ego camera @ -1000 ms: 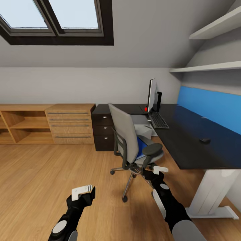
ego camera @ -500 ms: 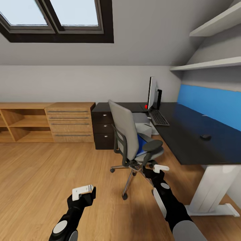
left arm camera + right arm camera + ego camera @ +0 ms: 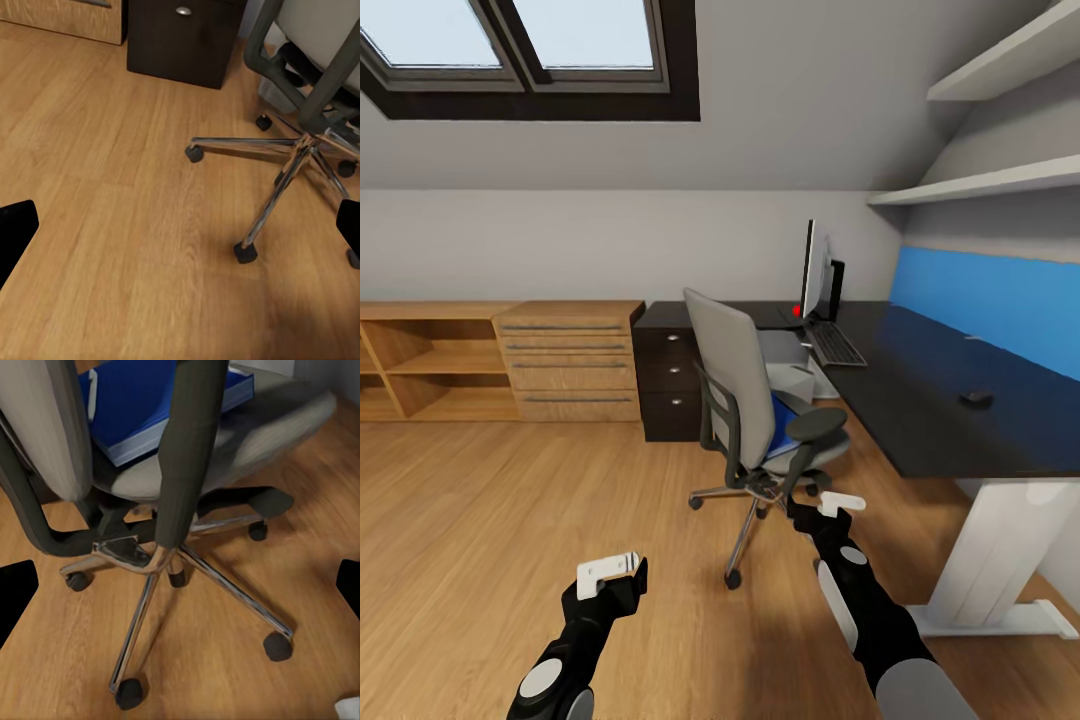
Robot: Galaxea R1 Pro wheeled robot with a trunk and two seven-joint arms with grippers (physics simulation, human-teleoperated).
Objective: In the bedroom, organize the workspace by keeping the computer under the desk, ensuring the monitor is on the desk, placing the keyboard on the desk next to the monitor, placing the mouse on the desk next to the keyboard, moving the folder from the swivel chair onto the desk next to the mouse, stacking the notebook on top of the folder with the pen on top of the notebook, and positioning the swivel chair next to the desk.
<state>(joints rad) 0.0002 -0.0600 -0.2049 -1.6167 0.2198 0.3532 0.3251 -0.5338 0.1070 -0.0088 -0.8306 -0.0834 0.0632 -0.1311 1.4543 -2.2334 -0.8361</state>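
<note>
1. Head view: the swivel chair [image 3: 760, 420] stands at centre frame, its back turned to the viewer, just beside the desk [image 3: 920, 400], which runs along the right side. The folder [image 3: 787, 428] shows as a blue patch on the seat. At upper centre the monitor [image 3: 816, 272] stands on the desk with the keyboard [image 3: 835, 345] at its foot; the mouse [image 3: 975, 398] lies well apart, at right. A pale box, apparently the computer [image 3: 788, 375], sits behind the chair under the desk edge.
2. Same view: the left gripper [image 3: 610, 572] hangs at lower left over bare floor, and the right gripper [image 3: 838, 504] at lower centre near the chair base. From here I cannot tell how either pair of jaws stands.
3. Left wrist view: black fingertips [image 3: 16, 232] sit at opposite frame edges, so the left jaws are spread with nothing between. The chair's chrome base [image 3: 300, 161] occupies the upper right.
4. Right wrist view: fingertips [image 3: 15, 592] again at both edges, spread and empty. The folder [image 3: 150, 405] lies flat on the seat at upper centre, behind the armrest post [image 3: 187, 450].
5. Judgement: the folder looks thick, stiff and moderately heavy with a smooth cover. Take it by the edge facing the seat front, pinching across its thickness. The chair will roll if pushed.
</note>
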